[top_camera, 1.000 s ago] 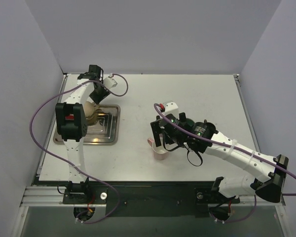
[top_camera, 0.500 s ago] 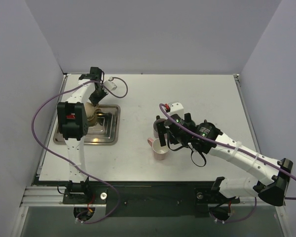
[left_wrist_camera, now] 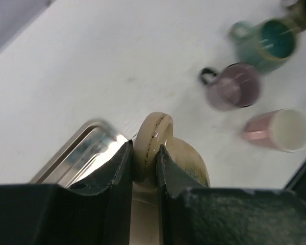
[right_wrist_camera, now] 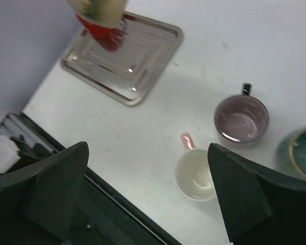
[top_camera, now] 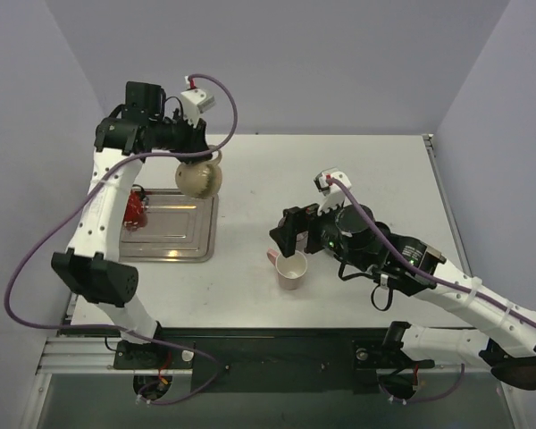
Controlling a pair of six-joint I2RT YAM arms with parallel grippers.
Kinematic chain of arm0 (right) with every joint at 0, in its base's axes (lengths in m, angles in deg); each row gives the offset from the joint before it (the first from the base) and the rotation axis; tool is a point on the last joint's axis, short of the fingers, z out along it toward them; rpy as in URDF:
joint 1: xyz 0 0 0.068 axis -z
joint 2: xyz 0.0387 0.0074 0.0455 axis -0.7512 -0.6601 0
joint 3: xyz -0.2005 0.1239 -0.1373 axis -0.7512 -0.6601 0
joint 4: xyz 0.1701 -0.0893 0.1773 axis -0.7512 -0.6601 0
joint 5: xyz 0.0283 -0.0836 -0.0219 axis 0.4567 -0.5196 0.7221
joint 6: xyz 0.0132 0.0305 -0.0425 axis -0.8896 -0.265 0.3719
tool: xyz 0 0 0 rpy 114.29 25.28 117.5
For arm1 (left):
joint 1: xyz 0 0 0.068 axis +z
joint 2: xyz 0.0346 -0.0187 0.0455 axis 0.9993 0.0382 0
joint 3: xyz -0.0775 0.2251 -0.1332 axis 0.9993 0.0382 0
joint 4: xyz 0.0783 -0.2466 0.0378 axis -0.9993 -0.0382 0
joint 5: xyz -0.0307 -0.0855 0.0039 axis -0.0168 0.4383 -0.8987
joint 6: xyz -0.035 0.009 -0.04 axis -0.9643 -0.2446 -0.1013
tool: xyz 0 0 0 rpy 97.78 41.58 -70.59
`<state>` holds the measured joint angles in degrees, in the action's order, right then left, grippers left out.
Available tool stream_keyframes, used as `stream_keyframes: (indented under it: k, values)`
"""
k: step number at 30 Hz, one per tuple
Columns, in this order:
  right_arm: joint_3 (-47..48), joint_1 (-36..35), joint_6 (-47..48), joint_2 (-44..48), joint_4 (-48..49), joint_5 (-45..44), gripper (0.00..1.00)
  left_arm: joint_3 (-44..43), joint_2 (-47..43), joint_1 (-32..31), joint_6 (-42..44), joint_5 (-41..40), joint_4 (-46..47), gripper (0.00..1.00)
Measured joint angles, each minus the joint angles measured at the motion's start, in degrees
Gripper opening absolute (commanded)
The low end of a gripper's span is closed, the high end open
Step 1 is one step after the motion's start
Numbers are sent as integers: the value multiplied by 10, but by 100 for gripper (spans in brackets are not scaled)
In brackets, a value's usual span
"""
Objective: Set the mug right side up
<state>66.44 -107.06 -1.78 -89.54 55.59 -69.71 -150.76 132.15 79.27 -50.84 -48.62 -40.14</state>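
We see that the left gripper [top_camera: 193,154] has swung up off the tray [top_camera: 174,253], carrying the beige mug [top_camera: 199,179] by its handle into the air. The right gripper [top_camera: 288,234] has risen away from the pink mug [top_camera: 291,270].

Held in the jaws of the left arm [top_camera: 96,206], the beige mug [top_camera: 199,179] hangs above the steel tray [top_camera: 174,246].

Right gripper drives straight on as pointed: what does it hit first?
Probably the left wall, across from the open right gripper; it could instead hit the left arm or the beige mug on the way. Depth unclear.
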Motion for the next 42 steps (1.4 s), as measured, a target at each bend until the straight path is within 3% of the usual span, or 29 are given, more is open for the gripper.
stream_keyframes:
  k: [5, 8, 11, 16, 17, 18, 20, 21, 22, 23, 24, 26, 30, 35, 38, 42]
  values:
    - [-19, -18, -19, -1, 155, 55, 96, -40, -119, -84, -115, 167, 14, 0]
    - [-41, -22, -44, -1, 249, 82, 92, -45, -158, -100, -199, 250, 32, 0]
    - [-55, -29, -60, -1, 319, 96, 87, -44, -178, -116, -251, 281, 52, 0]
    - [-55, -51, -63, -2, 392, 106, 68, 7, -194, -149, -297, 289, 95, 0]
    - [-55, -53, -64, -4, 401, 106, 56, 19, -195, -155, -306, 290, 101, 0]
    - [-54, -55, -66, -9, 411, 106, 33, 28, -195, -160, -314, 291, 107, 0]
    - [-52, -57, -73, -23, 406, 110, 0, 49, -195, -169, -331, 293, 133, 0]
    - [-51, -58, -81, -29, 407, 115, 0, 55, -195, -169, -325, 290, 148, 6]
    - [-49, -59, -97, -37, 416, 122, 0, 58, -195, -168, -321, 291, 159, 38]
    - [-39, -61, -101, -44, 418, 126, 0, 58, -193, -169, -313, 284, 162, 89]
    - [-33, -64, -100, -44, 405, 119, 0, 56, -192, -172, -306, 279, 159, 89]
    - [-21, -67, -83, -37, 342, 88, 0, 24, -182, -173, -274, 256, 112, 90]
    - [-2, -61, -54, -19, 133, -28, 0, -23, -177, -170, -171, 118, 31, 90]
    - [14, -28, -58, -21, -106, -99, 0, 71, -205, -142, -37, -119, 28, 90]
    - [-42, 3, -70, -20, -151, -85, 0, 167, -207, -114, 41, -243, 43, 91]
    - [-162, 38, -83, -29, -160, -42, 0, 228, -165, -55, 106, -326, 54, 91]
